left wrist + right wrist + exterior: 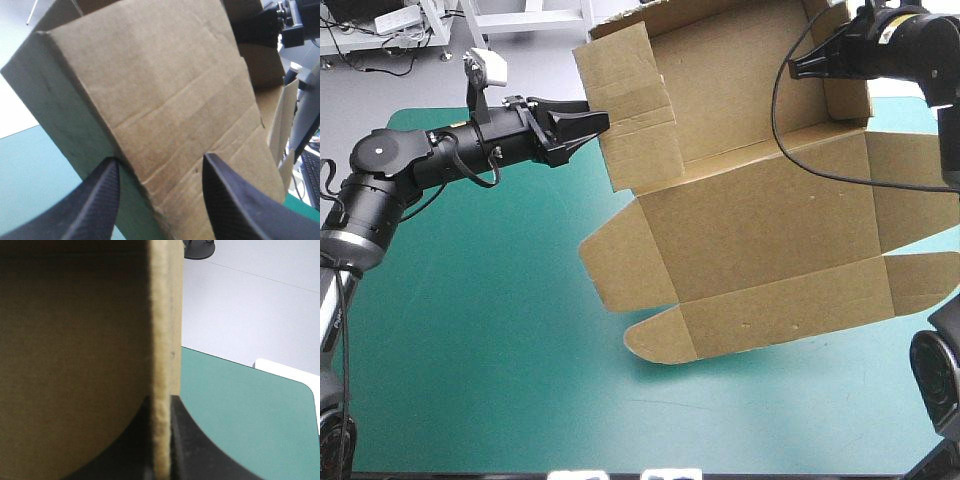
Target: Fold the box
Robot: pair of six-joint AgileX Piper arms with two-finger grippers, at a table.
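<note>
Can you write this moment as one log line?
box: held up, partly folded | right fingers: shut on box wall | left fingers: open at side flap

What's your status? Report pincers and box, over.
Left pincer open, straddling box flap. Right pincer shut on box wall. Box tilted up, walls partly raised. No obstruction seen.

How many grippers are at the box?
2. The left gripper, open, is at the raised left wall of the box; the right gripper is shut on its far right wall.

Left arm (420, 155), right arm (910, 45): black round tubes, white dot on left joint. Left tool (602, 122), right tool (796, 68): black fins.
</note>
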